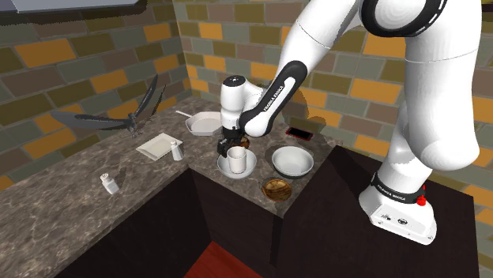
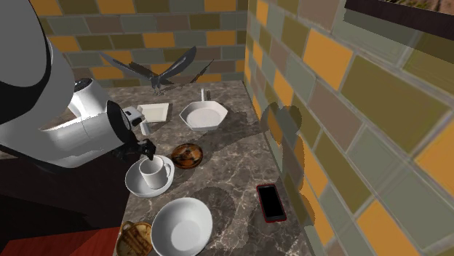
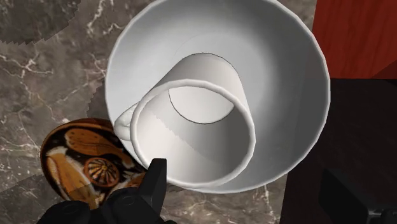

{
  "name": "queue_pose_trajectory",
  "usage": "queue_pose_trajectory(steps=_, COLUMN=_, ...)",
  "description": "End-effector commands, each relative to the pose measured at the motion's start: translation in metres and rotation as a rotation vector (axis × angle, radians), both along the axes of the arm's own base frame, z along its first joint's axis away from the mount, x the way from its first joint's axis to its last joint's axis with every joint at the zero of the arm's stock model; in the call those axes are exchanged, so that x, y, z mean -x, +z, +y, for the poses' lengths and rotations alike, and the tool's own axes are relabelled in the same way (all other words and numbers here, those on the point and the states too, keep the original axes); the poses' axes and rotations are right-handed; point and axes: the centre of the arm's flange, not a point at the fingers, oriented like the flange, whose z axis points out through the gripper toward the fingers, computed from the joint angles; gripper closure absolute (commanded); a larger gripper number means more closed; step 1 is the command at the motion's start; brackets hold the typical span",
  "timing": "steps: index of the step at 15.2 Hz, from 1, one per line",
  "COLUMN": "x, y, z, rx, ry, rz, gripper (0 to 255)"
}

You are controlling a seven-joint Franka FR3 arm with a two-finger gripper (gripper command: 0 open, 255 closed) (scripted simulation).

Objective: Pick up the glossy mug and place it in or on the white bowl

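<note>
A white mug [image 1: 236,161] stands upright inside a shallow white bowl [image 1: 222,166] at the counter's front edge. In the second exterior view the mug [image 2: 153,173] has its handle toward the wall side, and the bowl [image 2: 137,188] rings it. My black gripper [image 1: 229,147] hangs just above the mug, also seen from the side [image 2: 145,150]. In the wrist view the fingers stand wide apart at the bottom edge of the picture, the gripper [image 3: 248,177] open, and the bowl [image 3: 286,70] lies under the mug. Nothing is held.
A second white bowl [image 1: 292,162] sits beside the first. A brown patterned bowl [image 2: 187,155] lies just behind the mug, another [image 1: 276,188] near the counter corner. A phone [image 2: 271,201], a white dish [image 2: 204,115], shakers [image 1: 176,149] and a dark bird figure [image 1: 118,118] stand further off.
</note>
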Motion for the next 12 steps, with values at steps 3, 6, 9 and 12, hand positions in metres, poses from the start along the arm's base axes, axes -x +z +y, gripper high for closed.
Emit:
queue_pose_trajectory(steps=3, x=0.008, y=0.039, z=0.002, rx=0.0, ry=0.0, rz=0.0, gripper=0)
queue_pose_trajectory(steps=6, x=0.01, y=0.049, z=0.003, rx=0.0, ry=0.0, rz=0.0, gripper=0)
queue_pose_trajectory(steps=9, x=0.01, y=0.049, z=0.003, rx=0.0, ry=0.0, rz=0.0, gripper=0)
queue_pose_trajectory(steps=12, x=0.01, y=0.049, z=0.003, rx=0.0, ry=0.0, rz=0.0, gripper=0)
